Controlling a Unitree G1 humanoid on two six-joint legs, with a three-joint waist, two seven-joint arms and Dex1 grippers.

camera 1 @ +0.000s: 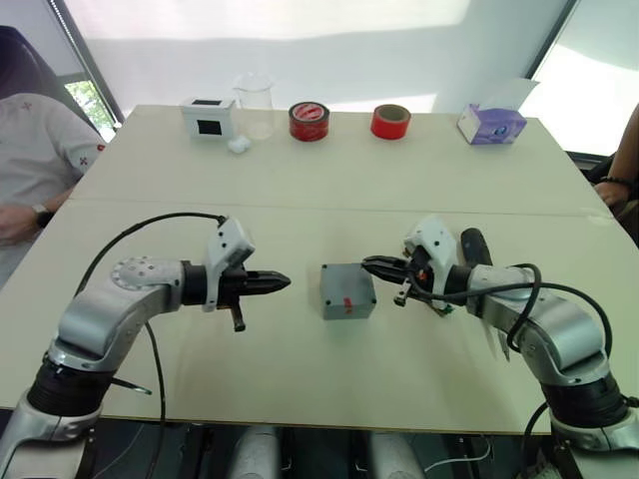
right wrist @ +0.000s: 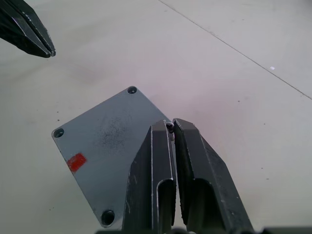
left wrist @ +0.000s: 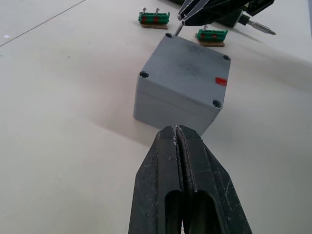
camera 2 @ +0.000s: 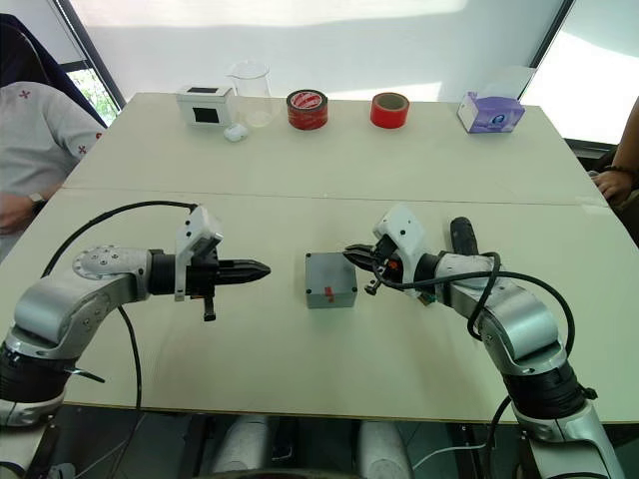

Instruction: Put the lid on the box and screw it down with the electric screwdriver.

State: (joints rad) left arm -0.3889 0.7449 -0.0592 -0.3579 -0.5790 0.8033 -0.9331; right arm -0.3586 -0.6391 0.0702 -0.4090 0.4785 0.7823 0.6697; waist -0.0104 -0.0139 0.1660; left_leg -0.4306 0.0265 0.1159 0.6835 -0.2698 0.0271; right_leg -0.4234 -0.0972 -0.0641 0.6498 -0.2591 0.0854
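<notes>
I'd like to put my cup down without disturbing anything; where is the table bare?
Bare: the wide strip between the box and the far row of tape rolls, and the near edge. Crowded: beside the box, where the left tool and right tool close in.

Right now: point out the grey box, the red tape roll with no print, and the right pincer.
Grey square plastic box (camera 1: pixel 346 287), left eye view, top face.
Plain red tape roll (camera 1: pixel 390 122), left eye view, outer wall.
Right pincer (right wrist: pixel 170 127), right wrist view, between fingertips, holding a small screw.

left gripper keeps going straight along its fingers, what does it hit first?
Most likely the box. The left gripper, fingers shut, points across bare table at the near side of it, with nothing between. Height is hard to judge: the tips may meet its side wall or skim the lid.
</notes>
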